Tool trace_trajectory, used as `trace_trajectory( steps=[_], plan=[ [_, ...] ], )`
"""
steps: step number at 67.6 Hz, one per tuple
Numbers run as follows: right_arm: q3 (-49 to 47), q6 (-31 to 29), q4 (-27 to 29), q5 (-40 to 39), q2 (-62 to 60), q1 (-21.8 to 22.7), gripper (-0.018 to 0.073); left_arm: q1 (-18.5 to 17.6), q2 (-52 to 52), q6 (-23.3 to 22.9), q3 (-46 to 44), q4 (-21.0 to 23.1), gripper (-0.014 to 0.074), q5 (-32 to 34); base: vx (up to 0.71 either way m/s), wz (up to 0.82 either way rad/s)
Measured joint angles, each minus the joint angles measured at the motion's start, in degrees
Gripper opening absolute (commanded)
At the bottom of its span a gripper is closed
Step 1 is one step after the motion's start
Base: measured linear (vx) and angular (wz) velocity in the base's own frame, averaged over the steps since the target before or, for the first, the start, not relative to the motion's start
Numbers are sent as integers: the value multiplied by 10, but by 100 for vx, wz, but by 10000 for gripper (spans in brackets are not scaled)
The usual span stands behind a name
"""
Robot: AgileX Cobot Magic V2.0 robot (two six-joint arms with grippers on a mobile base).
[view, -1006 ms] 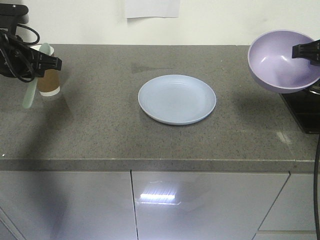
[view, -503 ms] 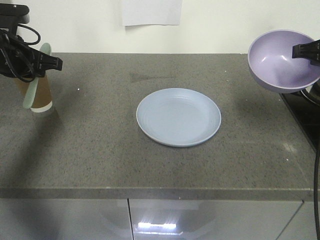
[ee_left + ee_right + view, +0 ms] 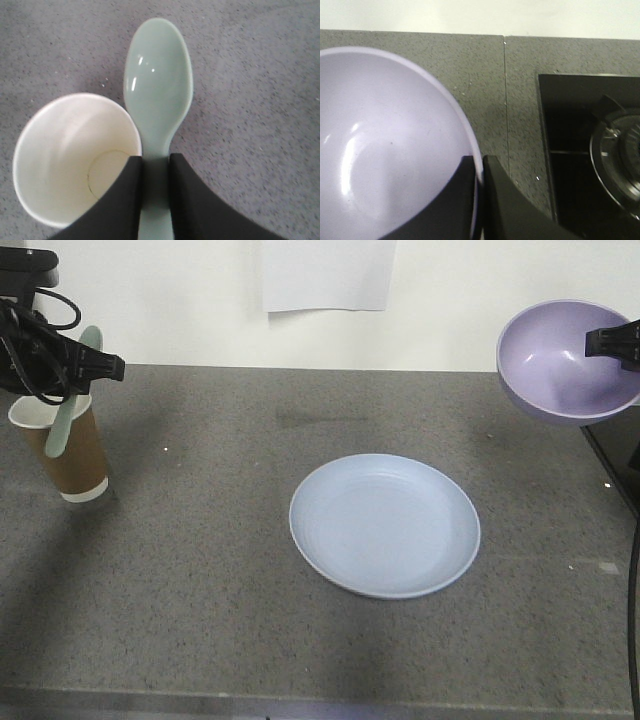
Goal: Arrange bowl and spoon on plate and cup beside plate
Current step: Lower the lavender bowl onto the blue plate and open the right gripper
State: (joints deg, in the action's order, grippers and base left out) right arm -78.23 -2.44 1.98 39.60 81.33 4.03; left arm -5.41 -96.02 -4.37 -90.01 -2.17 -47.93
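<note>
1. Nearest you, the grey speckled countertop (image 3: pixel 180 620) fills the lower part of the front view.
2. The plate (image 3: pixel 385 525) lies flat on that countertop, a little right of centre, pale blue-lilac with its hollow facing up. Neither arm touches it.
3. On your left, the cup (image 3: pixel 72 460) stands upright on the counter, well apart from the plate, brown with a white rim and base band. The left wrist view looks straight down into its white inside.
4. The left gripper (image 3: pixel 156 165) holds the spoon (image 3: pixel 157 85): its two black fingers are pressed against either side of the short mint-green handle. The spoon's bowl end reaches out past the fingertips.
5. In the left wrist view the spoon sits just beside the cup's mouth, outside the rim. You cannot tell whether it touches the cup.
6. On your right, the right gripper (image 3: pixel 481 167) has its jaws closed on the rim of the bowl (image 3: pixel 560 360), one finger inside and one outside. The bowl hangs in the air, tilted so that its lavender inside faces the front camera.
7. Under and beside the bowl, the right wrist view shows a black hob (image 3: pixel 580 125) set into the counter.
8. Farthest back, a white sheet of paper (image 3: pixel 328 275) hangs on the pale wall.
</note>
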Motion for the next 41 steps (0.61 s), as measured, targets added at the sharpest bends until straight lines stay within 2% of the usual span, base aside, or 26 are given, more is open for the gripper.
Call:
trace_trajectory(
  steps=[41],
  plan=[
    [0,0,0,0,0,0,-10,0,0,0,0,0,-6,0,9,6]
  ],
)
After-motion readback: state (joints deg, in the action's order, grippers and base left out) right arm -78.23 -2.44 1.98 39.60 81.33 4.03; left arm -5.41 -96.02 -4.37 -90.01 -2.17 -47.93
